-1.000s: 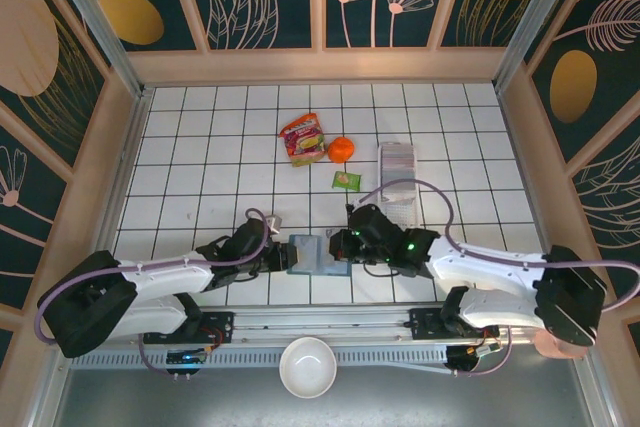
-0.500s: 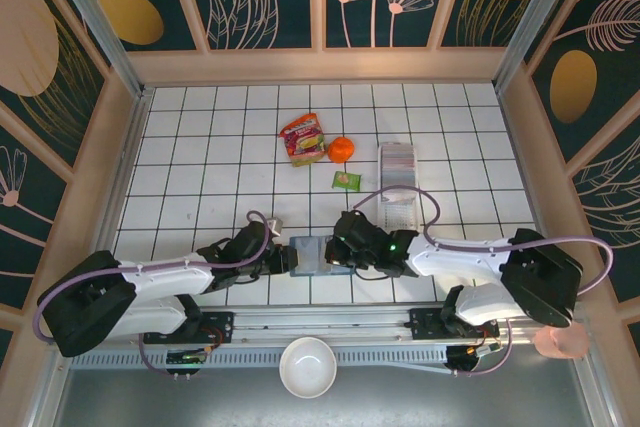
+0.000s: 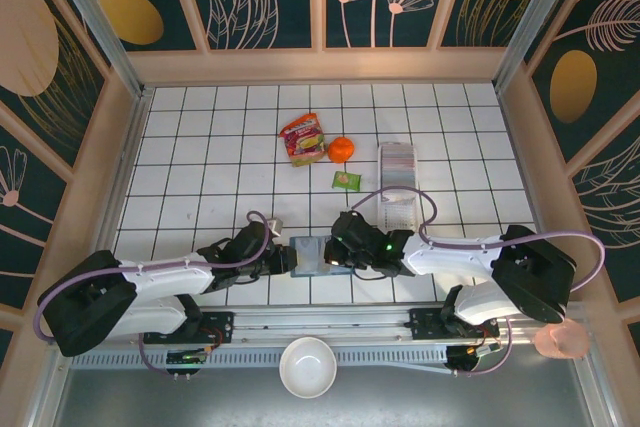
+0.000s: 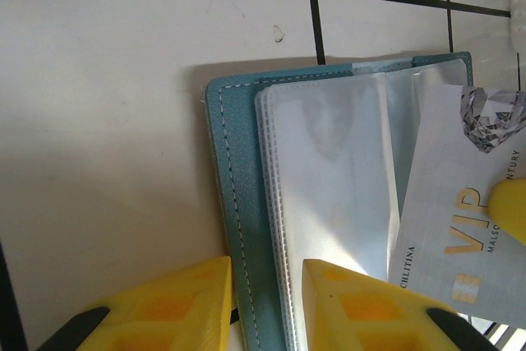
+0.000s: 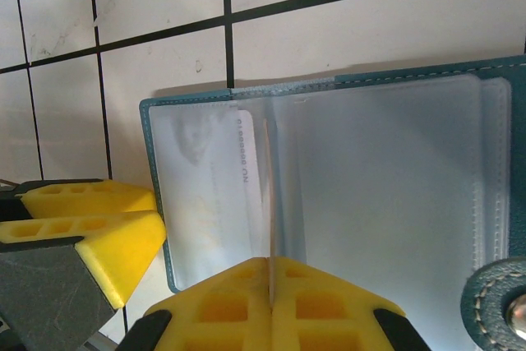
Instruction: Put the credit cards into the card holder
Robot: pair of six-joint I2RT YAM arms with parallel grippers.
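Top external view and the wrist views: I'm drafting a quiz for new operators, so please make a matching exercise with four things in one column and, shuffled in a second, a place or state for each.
Column one:
1. card holder
2. orange fruit
3. white bowl
4. right hand

Column two:
A. off the tiles, at the very near edge
B. shut on a credit card held edge-on
C. lying open on the tiles
D. just right of the red snack packet

Pairs: 1-C, 2-D, 3-A, 4-B.
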